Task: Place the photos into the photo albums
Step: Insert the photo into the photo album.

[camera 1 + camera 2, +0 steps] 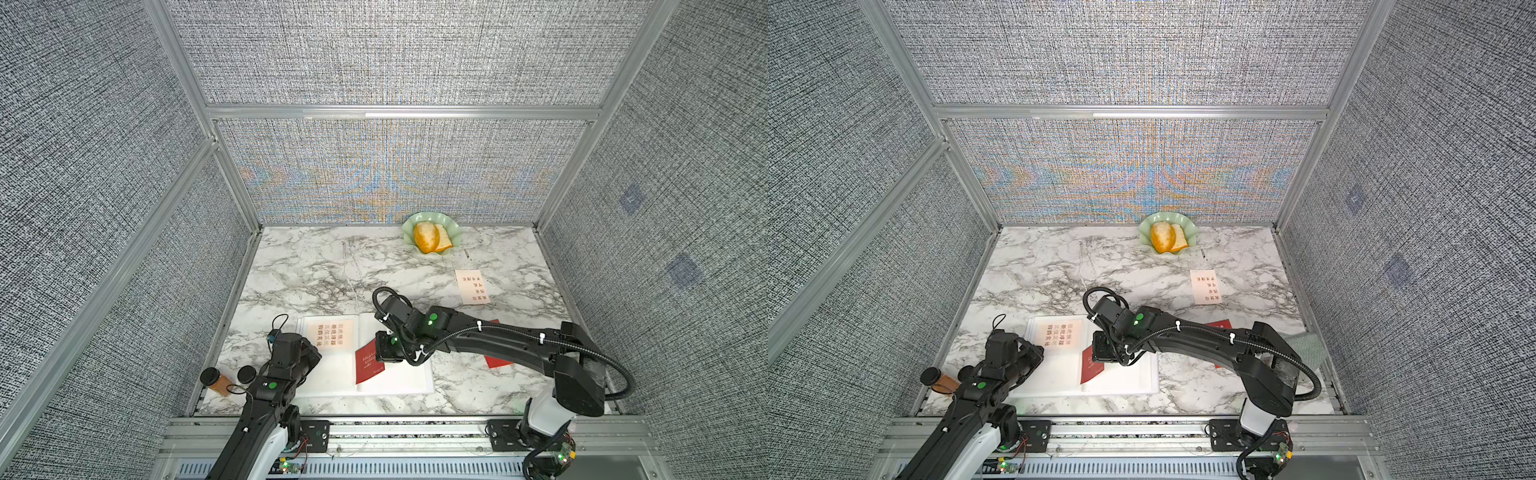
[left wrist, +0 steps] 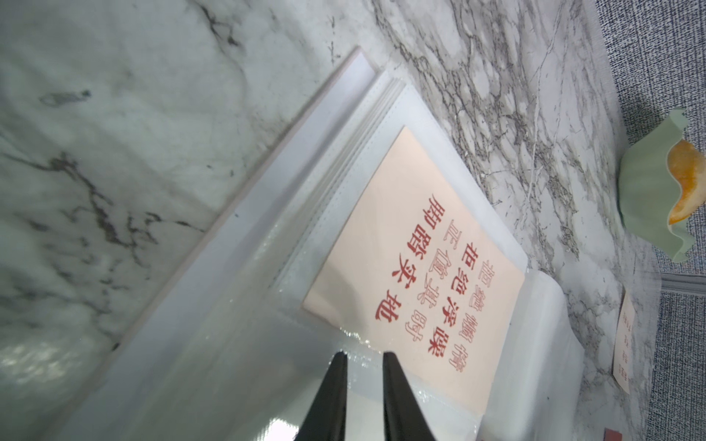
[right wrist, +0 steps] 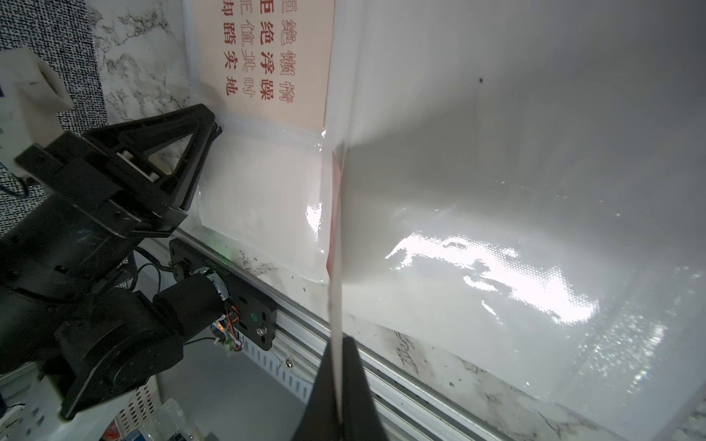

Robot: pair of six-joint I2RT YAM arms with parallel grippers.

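My right gripper (image 3: 336, 343) was clenched on the near edge of a red photo (image 1: 368, 366). In the right wrist view the card ran straight out from between my jaws, seen edge-on, with only a red sliver of its face showing. In both top views it hung tilted over the centre fold of the open photo album (image 1: 401, 379), its corner farthest from those jaws low over the fold; whether it touched the page I could not tell. The album lay flat on the marble table (image 1: 316, 270), sleeved white pages up, spread beneath both my grippers. My left gripper (image 2: 365, 359) had its jaws parted by a narrow gap, the tips down at the glossy clear sleeve of the page; whether they touched the film I could not tell. Just ahead of those tips a cream photo (image 2: 416, 275) with red characters sat inside a sleeve pocket. Well beyond my right jaws a second cream photo (image 1: 472, 286) lay loose on the marble, and another red photo (image 1: 500, 360) showed partly from under my right arm, behind the jaws. Far past both grippers, near the back wall, stood a green scalloped dish (image 1: 456, 231) holding yellow-orange food. Behind my left jaws, beside the arm, lay a small brown jar (image 1: 220, 384) with a black cap.
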